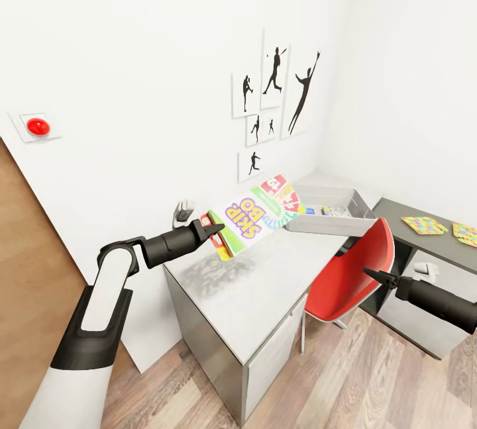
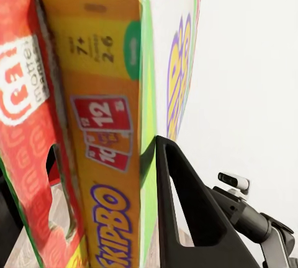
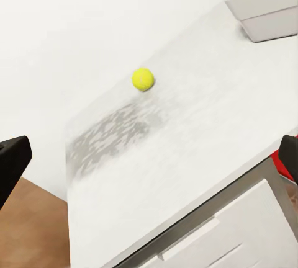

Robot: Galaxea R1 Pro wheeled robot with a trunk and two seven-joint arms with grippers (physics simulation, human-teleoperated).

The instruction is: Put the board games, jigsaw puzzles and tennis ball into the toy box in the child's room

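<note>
So from the head view, the left gripper (image 1: 213, 228) is clamped on one flat Skip-Bo box (image 1: 255, 216), held tilted above the pale table (image 1: 252, 290). One grey toy box (image 1: 328, 214) sits behind it, with maybe a small box inside, hard to tell. Two jigsaw puzzles (image 1: 422, 224) lie on the dark cabinet. Left wrist view: glossy cardboard edge pinched between black fingers (image 2: 186, 206). Right wrist view: one fuzzy round tennis ball (image 3: 143, 80) on the table, right gripper's fingertips spread wide, nothing between them.

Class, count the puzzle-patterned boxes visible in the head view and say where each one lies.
2: both jigsaw puzzles lie flat on the dark grey cabinet top, one nearer the toy box, the other at the picture's right edge. Others may be hidden.
</note>
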